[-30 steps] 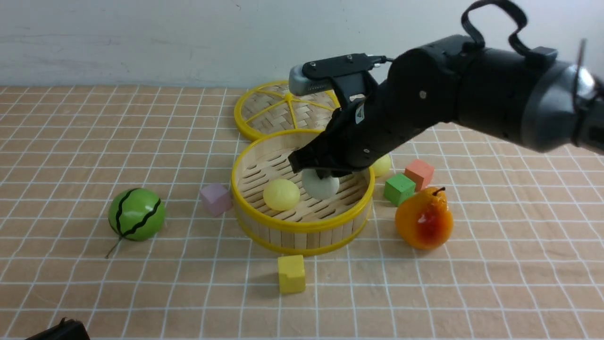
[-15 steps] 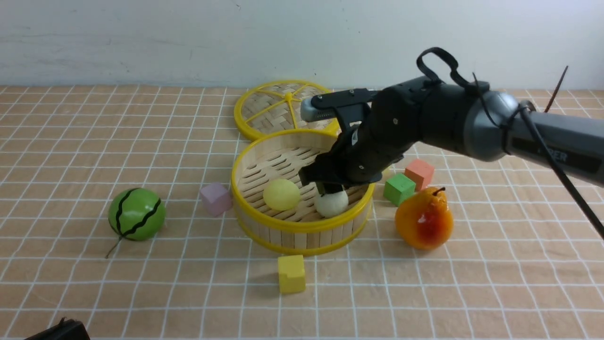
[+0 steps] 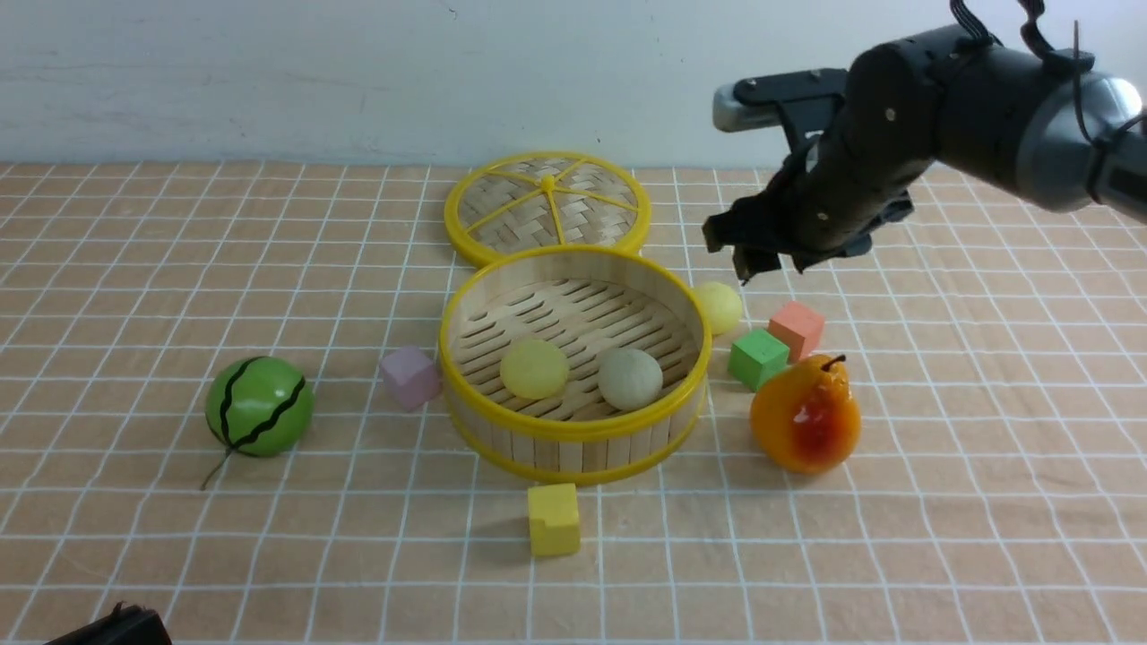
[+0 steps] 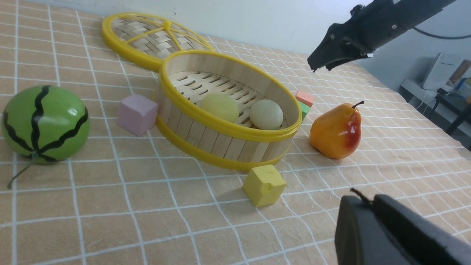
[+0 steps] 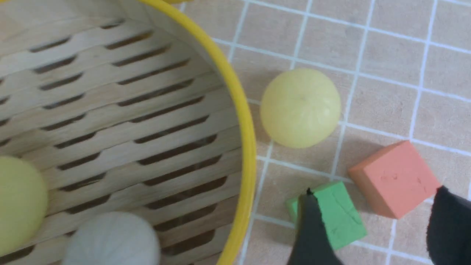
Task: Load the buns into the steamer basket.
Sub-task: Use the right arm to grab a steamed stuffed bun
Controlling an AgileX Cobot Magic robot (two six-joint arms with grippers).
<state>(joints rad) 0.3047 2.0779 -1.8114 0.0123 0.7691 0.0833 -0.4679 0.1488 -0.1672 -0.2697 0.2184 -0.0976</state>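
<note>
The steamer basket (image 3: 573,428) stands mid-table with two buns on its slatted floor: a pale yellow one (image 3: 534,368) and an off-white one (image 3: 630,378). A third, pale yellow bun (image 3: 720,307) lies on the cloth just outside the basket's right rim; the right wrist view shows this bun (image 5: 300,107) beside the rim (image 5: 243,147). My right gripper (image 3: 748,260) hangs open and empty in the air, above and slightly behind that bun. My left gripper (image 4: 362,200) stays raised near the front edge, fingers together, holding nothing.
The flat woven lid (image 3: 547,206) lies behind the basket. A green cube (image 3: 757,358), a red cube (image 3: 797,329) and an orange pear (image 3: 806,414) crowd the basket's right side. A pink cube (image 3: 409,377) and a watermelon ball (image 3: 260,406) sit left, a yellow cube (image 3: 553,519) in front.
My right gripper opened and let the off-white bun go into the basket. It then rose and pulled back to the right, out of the basket.
</note>
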